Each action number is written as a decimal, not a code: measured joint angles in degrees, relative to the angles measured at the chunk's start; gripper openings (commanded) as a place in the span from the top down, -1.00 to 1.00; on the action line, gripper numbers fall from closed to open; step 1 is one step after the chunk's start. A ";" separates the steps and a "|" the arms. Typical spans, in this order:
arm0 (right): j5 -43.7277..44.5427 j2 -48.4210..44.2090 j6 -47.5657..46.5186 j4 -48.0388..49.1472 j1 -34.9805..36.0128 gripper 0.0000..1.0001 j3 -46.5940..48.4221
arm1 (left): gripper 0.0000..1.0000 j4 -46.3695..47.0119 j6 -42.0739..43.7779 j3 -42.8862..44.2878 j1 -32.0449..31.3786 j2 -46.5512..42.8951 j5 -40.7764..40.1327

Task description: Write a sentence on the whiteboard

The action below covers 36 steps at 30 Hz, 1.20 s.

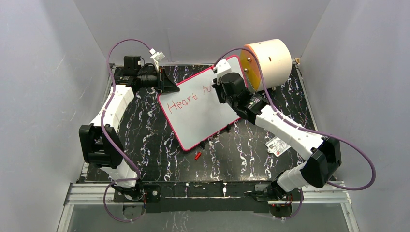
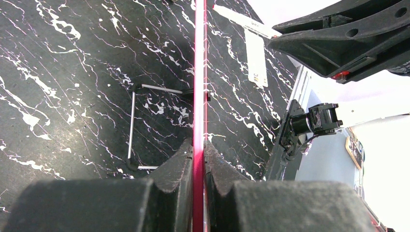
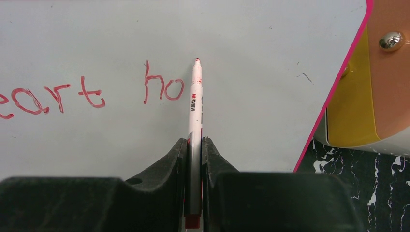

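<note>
The whiteboard [image 1: 200, 125], white with a pink-red rim, lies tilted on the black marbled table. The sentence [image 1: 186, 101] on it reads "Heart ho" in red. In the right wrist view the letters "ho" [image 3: 163, 89] sit just left of the marker [image 3: 196, 104]. My right gripper [image 3: 194, 145] is shut on this white marker's barrel, and its red tip is just off the board right of the "o". From above, the right gripper [image 1: 222, 75] hangs over the board's far end. My left gripper [image 2: 198, 150] is shut on the whiteboard's rim [image 2: 198, 72], at the board's far left corner [image 1: 169, 84].
A cream cylinder with an orange face [image 1: 268, 63] stands at the back right, close to the board's corner [image 3: 377, 96]. A small red cap [image 1: 197, 155] lies in front of the board. A white tag [image 1: 276, 146] lies under the right arm. A thin wire bracket [image 2: 133, 125] lies beside the board's edge.
</note>
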 measured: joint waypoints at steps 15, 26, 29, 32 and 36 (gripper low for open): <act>-1.44 2.34 -1.68 0.13 -0.37 1.00 2.36 | 1.00 0.00 0.04 0.00 0.00 0.00 0.02; -2.01 2.40 -1.22 -2.25 -0.68 1.00 2.38 | 1.00 0.00 0.13 0.00 0.00 0.00 -0.09; -2.25 2.40 -0.85 -2.71 -0.68 1.00 2.38 | 1.00 0.00 0.15 0.00 0.02 0.00 -0.09; -2.56 2.40 -0.50 -3.50 -0.68 1.00 2.38 | 1.00 0.00 0.15 0.00 0.02 0.00 -0.11; -3.04 2.40 0.22 -4.70 -0.68 1.00 2.38 | 1.00 0.00 0.13 0.00 0.02 0.00 -0.13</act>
